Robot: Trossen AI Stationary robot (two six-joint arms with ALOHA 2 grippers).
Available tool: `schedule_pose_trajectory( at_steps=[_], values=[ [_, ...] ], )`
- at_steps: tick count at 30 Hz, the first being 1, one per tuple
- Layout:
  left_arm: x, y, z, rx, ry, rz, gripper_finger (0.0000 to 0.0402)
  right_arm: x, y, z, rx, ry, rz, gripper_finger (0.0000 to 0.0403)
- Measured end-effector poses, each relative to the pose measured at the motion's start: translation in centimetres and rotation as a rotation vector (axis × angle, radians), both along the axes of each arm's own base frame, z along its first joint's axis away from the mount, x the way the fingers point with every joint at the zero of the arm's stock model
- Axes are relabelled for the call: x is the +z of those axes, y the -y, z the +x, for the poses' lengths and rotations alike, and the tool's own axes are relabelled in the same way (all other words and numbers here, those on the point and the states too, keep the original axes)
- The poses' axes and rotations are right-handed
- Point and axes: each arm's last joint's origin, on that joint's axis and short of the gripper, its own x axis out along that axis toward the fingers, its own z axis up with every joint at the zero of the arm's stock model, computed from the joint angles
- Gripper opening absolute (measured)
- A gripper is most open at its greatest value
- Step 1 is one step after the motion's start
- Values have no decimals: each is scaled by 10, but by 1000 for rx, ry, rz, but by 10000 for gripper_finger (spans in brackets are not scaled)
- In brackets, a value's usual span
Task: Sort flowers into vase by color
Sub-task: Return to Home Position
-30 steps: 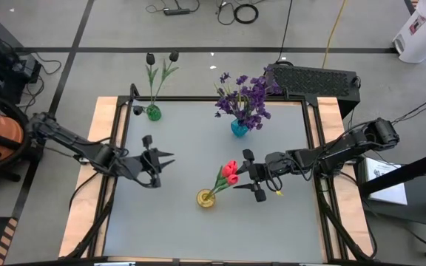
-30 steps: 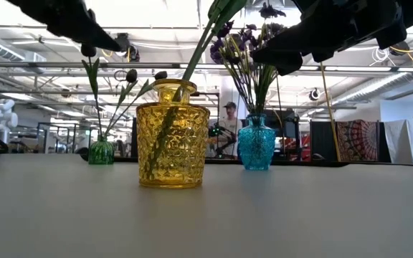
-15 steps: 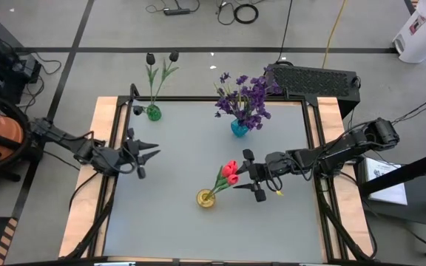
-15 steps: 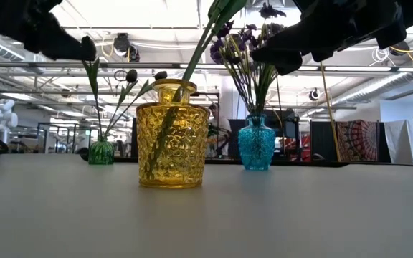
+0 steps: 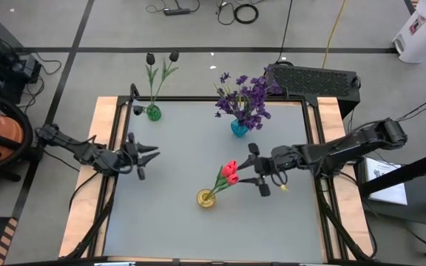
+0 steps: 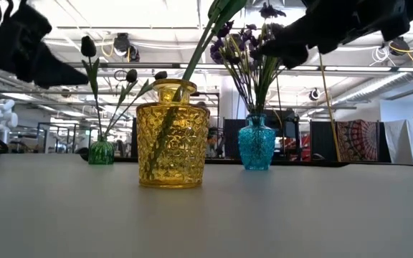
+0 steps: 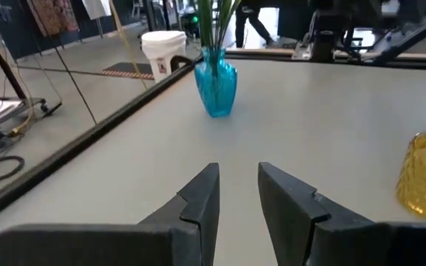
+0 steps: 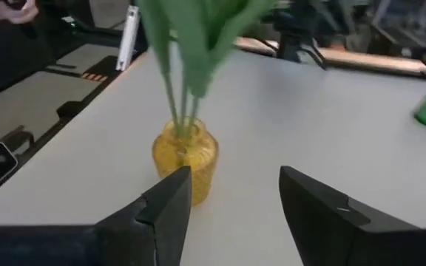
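Note:
Red-pink tulips (image 5: 230, 171) stand with their stems in the yellow vase (image 5: 206, 198) near the table's middle. Near-black tulips (image 5: 151, 58) stand in the green vase (image 5: 153, 112) at the far left. Purple blooms (image 5: 244, 96) fill the blue vase (image 5: 239, 127) at the far edge. My right gripper (image 5: 257, 171) hovers open just right of the tulips, above the table; its wrist view shows the yellow vase (image 8: 186, 157) and green stems (image 8: 183, 44) ahead of the fingers. My left gripper (image 5: 143, 154) is open and empty near the table's left edge.
The table's wooden rails (image 5: 106, 125) run along its left and right sides. A black case (image 5: 313, 80) sits behind the far right corner. Bare grey table (image 5: 176, 236) lies toward the near edge. In the low view the three vases (image 6: 172, 136) stand in a row.
My left gripper has drawn back toward the table's left edge and slightly toward the far side, staying open. My right gripper has barely moved, still just right of the red-pink tulips. The flowers and vases have stayed in place.

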Motion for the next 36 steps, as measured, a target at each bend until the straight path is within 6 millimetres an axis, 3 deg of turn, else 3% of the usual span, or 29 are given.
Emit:
schedule_pose_trajectory(
  at_steps=[7, 15, 21, 25, 36],
  values=[
    [-17, -1, -2, 11, 19, -8, 102, 31, 9, -38, 2, 13, -7, 196],
    [-16, -2, -3, 20, 31, 18, 102, 65, 19, -105, 79, 156, -7, 196],
    [-16, -2, -3, 22, 28, 19, 102, 50, 28, -160, 71, 318, 46, 196],
    [-16, -2, -3, 22, 27, 21, 102, 30, 32, -183, 65, 421, 105, 196],
    [-18, -2, -2, 34, 7, 27, 102, -3, 30, -167, 24, 359, 190, 196]
  ],
)
